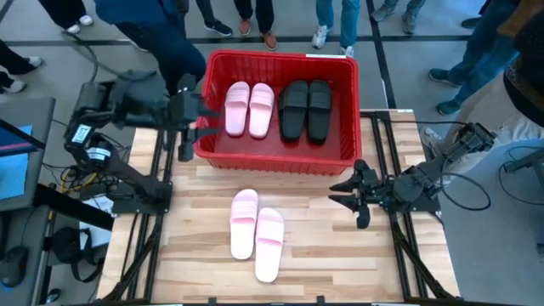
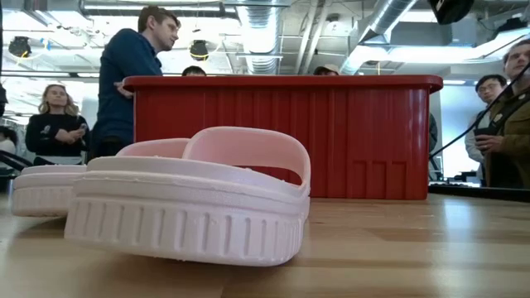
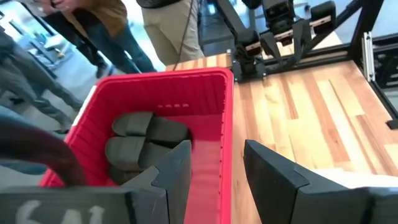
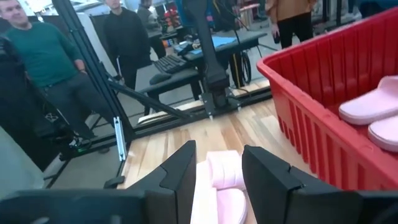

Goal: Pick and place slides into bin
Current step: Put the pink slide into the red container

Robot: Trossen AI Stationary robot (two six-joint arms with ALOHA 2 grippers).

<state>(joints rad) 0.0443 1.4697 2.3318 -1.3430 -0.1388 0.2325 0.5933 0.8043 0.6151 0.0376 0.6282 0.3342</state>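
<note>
The red bin (image 1: pixel 280 161) stands at the table's far middle. Inside it lie two pale pink slides (image 1: pixel 248 109) and two black slides (image 1: pixel 306 109), soles down on its floor; the black ones (image 3: pixel 140 146) also show in the left wrist view. Two more pink slides (image 1: pixel 257 234) lie side by side, soles down, on the wood in front of the bin (image 2: pixel 281 132), close up in the low view (image 2: pixel 190 199). My left gripper (image 1: pixel 197 123) hovers open over the bin's left wall (image 3: pixel 225 112), holding nothing. My right gripper (image 1: pixel 338 194) stands open over the table's right part, pointing toward the loose pink slides (image 4: pixel 224 177).
Black frame rails (image 1: pixel 153 229) run along both table sides. Several people (image 1: pixel 255 17) stand around the far edge and at the right. A screen (image 1: pixel 13 161) and cables sit left of the table. Bare wood (image 1: pixel 340 263) lies in front of and beside the loose slides.
</note>
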